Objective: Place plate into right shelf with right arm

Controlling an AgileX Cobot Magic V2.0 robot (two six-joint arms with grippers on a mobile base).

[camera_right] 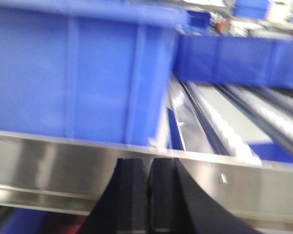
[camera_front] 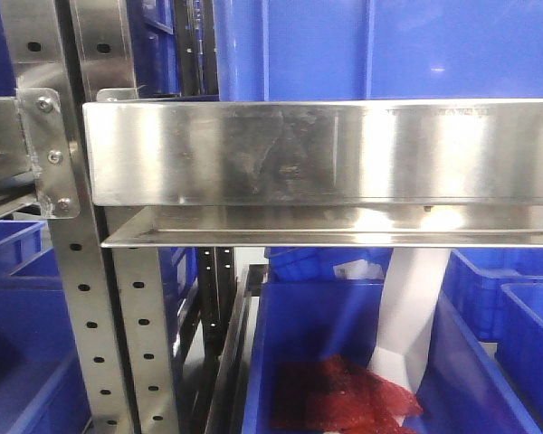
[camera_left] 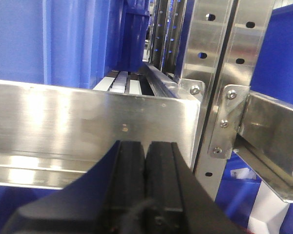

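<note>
steel fills the front view: the right shelf [camera_front: 326, 154] rail runs broad across the middle, a perforated upright [camera_front: 81, 298] at 8 o'clock. blue bins [camera_front: 389, 45] sit above, another bin [camera_front: 344, 362] at 6 o'clock holding something red [camera_front: 344, 398]. the left gripper [camera_left: 145, 161] has its pads pressed together, empty, and so does the right gripper [camera_right: 147, 180]. the plate shows in no view.

We face the right shelf [camera_front: 326, 149] rail; blue bins [camera_front: 344, 362] below, one holding something red [camera_front: 344, 398], possibly mesh.
</note>
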